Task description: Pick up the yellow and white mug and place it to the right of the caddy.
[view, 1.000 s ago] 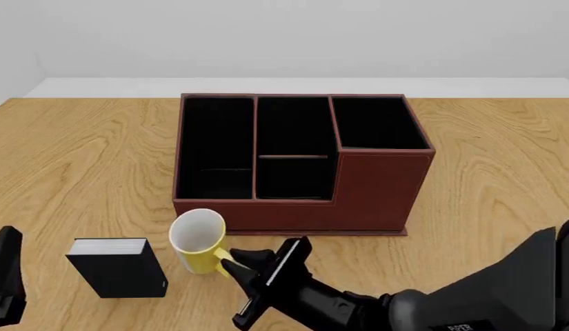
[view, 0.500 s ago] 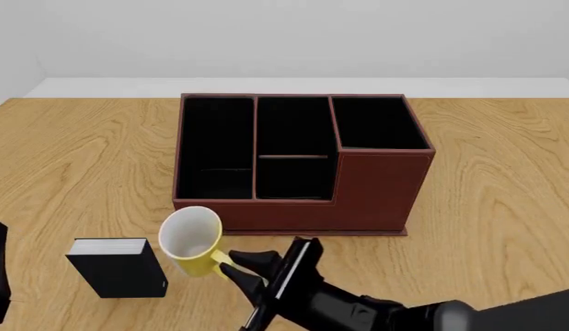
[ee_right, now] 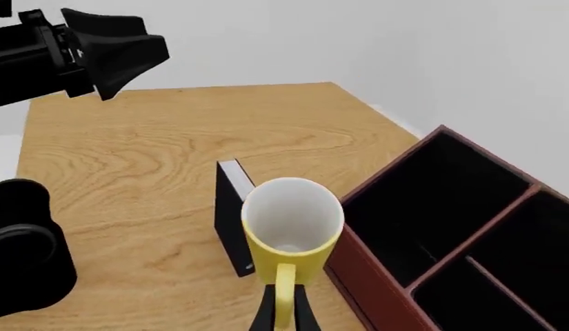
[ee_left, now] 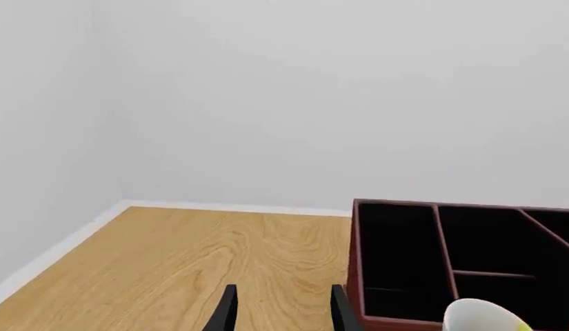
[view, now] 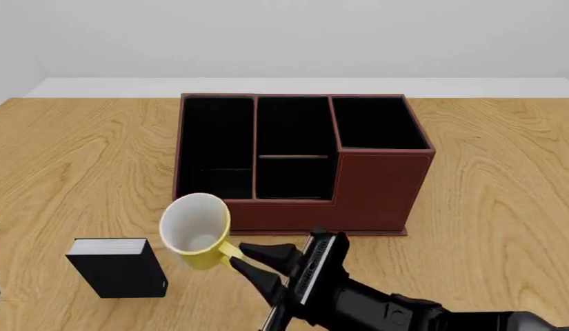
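Two right fingers point(view: 250, 261) pinch mug point(view: 196, 229) handle; caddy point(view: 372, 186) beside

From my seat, the caddy point(view: 294, 162) stood mid-table. The mug point(view: 196, 228) hung tilted just before its front left corner, held by its handle in my right gripper point(view: 240, 259). The small box point(view: 116, 266) stood left of the mug, nearer me.

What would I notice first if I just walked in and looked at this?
Probably the yellow and white mug, held by its handle in the right pincer near the front of the table. Right behind it sits the big reddish-brown caddy, and left of the mug stands a small black box.
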`<state>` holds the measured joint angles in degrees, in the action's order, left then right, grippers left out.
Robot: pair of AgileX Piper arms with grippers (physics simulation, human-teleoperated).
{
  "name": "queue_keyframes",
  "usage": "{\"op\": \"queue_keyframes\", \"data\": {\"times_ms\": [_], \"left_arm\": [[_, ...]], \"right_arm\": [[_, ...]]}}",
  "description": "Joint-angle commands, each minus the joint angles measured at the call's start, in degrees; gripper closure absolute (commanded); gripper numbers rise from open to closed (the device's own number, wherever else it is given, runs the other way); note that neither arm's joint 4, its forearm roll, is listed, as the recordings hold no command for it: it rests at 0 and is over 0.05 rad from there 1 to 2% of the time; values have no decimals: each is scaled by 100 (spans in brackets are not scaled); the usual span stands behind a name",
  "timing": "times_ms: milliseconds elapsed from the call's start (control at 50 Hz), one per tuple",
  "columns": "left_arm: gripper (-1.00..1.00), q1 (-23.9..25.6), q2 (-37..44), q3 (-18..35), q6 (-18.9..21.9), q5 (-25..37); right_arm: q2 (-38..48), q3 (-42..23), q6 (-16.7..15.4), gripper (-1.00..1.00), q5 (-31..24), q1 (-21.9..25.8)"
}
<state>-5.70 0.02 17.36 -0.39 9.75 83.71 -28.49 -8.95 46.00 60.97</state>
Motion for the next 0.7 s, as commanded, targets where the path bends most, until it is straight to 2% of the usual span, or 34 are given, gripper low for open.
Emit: {"op": "queue_keyframes", "data": {"times_ms": [20,60,260,700], "left_arm": [[-100,16,0,44,-3,26],[-100,32,1,64,2,44],[-100,111,4,120,44,95],[-100,262,13,245,118,150]], "right_arm": [[-633,8,-135,100,-438,17],[-720,43,-231,100,-445,21],[-1192,55,-243,100,-813,8],[-2355,116,-699,100,-1705,-202]]}}
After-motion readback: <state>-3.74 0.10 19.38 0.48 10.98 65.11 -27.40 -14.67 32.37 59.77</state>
